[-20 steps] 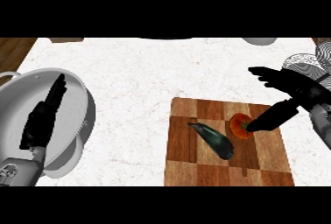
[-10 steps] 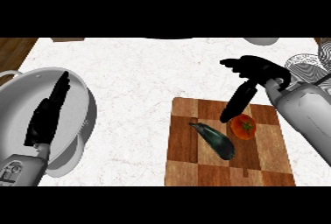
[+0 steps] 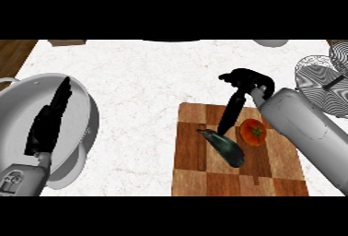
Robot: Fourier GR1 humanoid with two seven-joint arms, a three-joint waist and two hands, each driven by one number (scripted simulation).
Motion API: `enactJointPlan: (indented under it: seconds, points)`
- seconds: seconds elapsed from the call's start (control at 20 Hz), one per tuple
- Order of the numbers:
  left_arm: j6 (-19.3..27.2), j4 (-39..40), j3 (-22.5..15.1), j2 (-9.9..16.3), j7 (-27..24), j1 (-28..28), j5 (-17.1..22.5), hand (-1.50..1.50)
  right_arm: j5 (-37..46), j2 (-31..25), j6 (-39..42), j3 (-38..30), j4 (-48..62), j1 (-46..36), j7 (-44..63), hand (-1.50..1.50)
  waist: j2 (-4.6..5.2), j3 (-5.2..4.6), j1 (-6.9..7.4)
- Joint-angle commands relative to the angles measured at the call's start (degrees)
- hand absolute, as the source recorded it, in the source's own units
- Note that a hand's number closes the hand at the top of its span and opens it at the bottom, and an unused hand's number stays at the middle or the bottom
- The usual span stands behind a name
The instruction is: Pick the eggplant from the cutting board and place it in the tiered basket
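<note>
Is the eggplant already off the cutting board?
No, the eggplant lies on the cutting board beside the tomato, with the right hand above it, fingers pointing down.

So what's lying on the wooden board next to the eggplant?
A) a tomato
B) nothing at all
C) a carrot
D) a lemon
A: a red tomato with a green stem sits on the cutting board, just right of the dark eggplant.
</note>
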Motion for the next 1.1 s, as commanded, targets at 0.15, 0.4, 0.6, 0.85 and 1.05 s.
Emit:
enactJointPlan:
  seconds: [0.15, 0.4, 0.6, 0.85, 1.05]
  points:
    - [-0.5, -3.1, 1.0, 0.1, 4.0, -0.7, -0.4, 0.00, 0.8, 1.2, 3.8, 2.7, 0.6, 1.6, 7.5, -1.50, -0.15, 0.05, -0.48]
    - [0.1, 0.8, 0.7, -2.2, 1.0, -0.9, -2.6, 0.00, 0.8, 1.9, 5.1, 3.7, -3.7, 2.2, 9.2, -1.50, -0.19, 0.02, -0.99]
    - [-1.4, -1.4, 2.3, -0.9, -0.5, 2.8, -1.5, 0.00, 3.2, 0.1, 5.9, 5.5, -3.6, 1.4, 9.5, -1.50, -0.24, 0.01, -0.48]
    - [-4.1, 2.0, 4.2, -1.2, -1.9, 0.0, -0.3, 0.00, 7.3, 3.0, 3.9, 6.7, -2.6, 1.9, 7.3, -1.50, 0.01, 0.02, -0.48]
    - [-2.2, 0.1, 3.8, -2.0, -0.3, 0.7, -2.3, 0.00, 7.8, 3.2, 4.8, 7.8, -3.9, 2.1, 9.4, -1.50, -0.06, 0.01, -0.49]
